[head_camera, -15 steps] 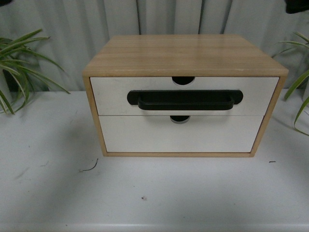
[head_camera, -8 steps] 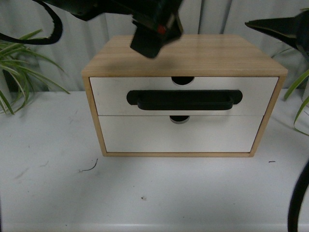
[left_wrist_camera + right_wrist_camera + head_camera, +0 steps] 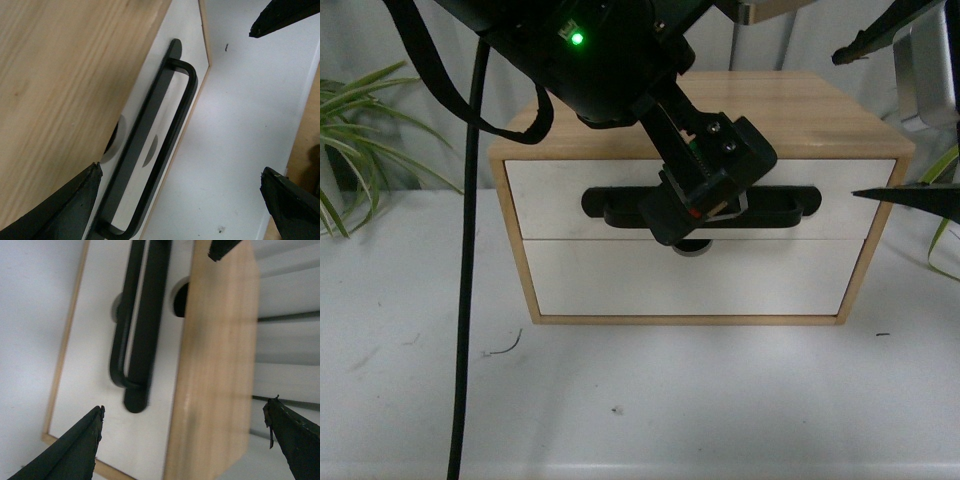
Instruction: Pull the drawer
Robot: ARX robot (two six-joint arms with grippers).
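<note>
While drawer [image 3: 555, 192] sits shut, contents hidden, L gripper [image 3: 180, 172] and R gripper [image 3: 184, 406] both hang spread.

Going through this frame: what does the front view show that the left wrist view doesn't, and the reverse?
Front only: the plant and the green light on the left arm, which covers the handle's middle. Left wrist only: the left gripper open, fingertips wide apart, and the bar unobstructed. Both: the drawer, its black handle, the cabinet's wooden top.
</note>
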